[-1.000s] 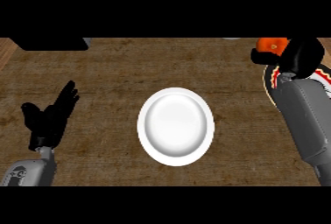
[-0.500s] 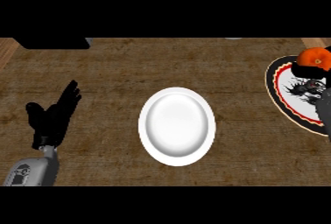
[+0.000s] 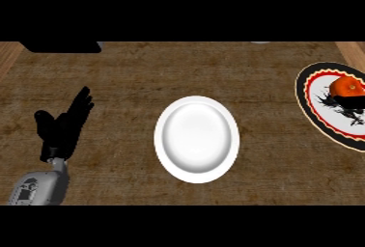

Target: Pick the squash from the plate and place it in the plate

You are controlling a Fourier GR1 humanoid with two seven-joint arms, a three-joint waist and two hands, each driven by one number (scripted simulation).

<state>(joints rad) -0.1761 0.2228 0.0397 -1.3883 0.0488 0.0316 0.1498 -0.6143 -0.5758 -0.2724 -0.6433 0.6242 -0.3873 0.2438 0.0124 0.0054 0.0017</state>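
The patterned plate (image 3: 318, 108) at the right is cut off by the view's edge, so I see only its left part: a dark rim, a red line inside that, and a white middle with black markings. The squash (image 3: 347, 87), orange and round, lies on that plate near its upper part, close to the cut edge. Just below it is the black tip of my right hand. At the top left a dark object (image 3: 58, 46) is cut off from above, too little of it showing to name, and a small pale thing (image 3: 260, 42) at the top edge is equally unclear. Counted: two plates, one squash, two robot hands in sight. The white plate (image 3: 196, 140) sits bare in the middle of the brown worktop (image 3: 128, 82), well apart from the patterned one. My left robot hand (image 3: 64, 126) rests at the left with its fingers straight and pointing up, holding nothing, its grey forearm (image 3: 39, 185) below.
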